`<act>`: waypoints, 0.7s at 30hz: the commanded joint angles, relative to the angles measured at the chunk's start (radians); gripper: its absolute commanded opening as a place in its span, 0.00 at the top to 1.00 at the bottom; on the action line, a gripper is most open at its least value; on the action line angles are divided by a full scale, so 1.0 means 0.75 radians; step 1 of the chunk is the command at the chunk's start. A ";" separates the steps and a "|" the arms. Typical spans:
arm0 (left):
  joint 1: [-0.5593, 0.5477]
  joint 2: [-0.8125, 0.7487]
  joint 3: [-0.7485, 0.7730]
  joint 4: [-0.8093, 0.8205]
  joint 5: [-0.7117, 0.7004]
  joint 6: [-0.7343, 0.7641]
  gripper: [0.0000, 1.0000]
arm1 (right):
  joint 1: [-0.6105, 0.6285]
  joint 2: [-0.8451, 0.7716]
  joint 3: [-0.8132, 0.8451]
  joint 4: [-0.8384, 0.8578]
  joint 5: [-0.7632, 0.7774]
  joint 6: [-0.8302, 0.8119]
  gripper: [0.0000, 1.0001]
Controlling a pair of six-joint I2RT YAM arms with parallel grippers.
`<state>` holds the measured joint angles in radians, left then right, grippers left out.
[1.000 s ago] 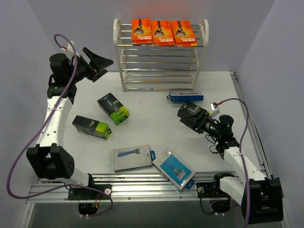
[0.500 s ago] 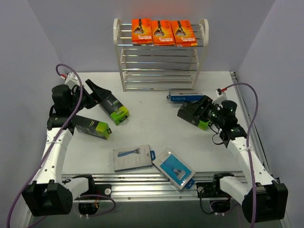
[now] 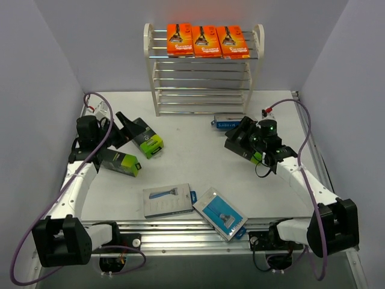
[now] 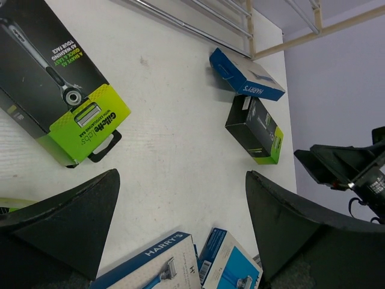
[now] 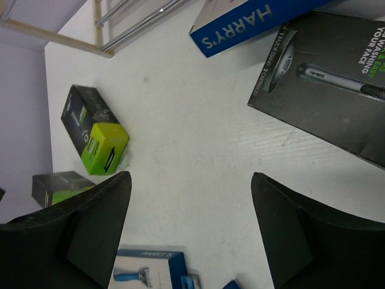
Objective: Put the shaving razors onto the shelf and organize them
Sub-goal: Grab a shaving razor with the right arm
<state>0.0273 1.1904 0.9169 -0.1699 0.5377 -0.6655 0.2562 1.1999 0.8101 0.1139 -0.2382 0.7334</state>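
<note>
A white tabletop [image 3: 192, 162], faintly textured, fills the middle of the overhead view. Plain pale lavender-grey walls close it in on three sides: a back wall [image 3: 90, 42], a left wall [image 3: 27, 120] and a right wall [image 3: 355, 90]. A silver slotted metal rail [image 3: 180, 232] runs along the tabletop's near edge. A second rail [image 3: 296, 97] lines its right edge.

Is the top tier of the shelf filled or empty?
Filled: three orange razor packs lie side by side across the top tier of the shelf.
</note>
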 commanded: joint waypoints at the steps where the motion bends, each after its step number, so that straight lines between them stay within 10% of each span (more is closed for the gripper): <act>1: -0.004 -0.088 0.029 0.047 -0.032 0.059 0.06 | 0.006 0.081 0.067 0.132 0.154 0.122 0.23; 21: -0.002 -0.127 0.048 0.012 -0.046 0.090 0.06 | -0.249 0.541 0.196 0.378 0.138 0.339 0.14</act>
<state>0.0273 1.1175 0.9169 -0.1753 0.5198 -0.6262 0.0902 1.5890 0.9180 0.3195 -0.1459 0.9581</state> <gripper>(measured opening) 0.941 0.866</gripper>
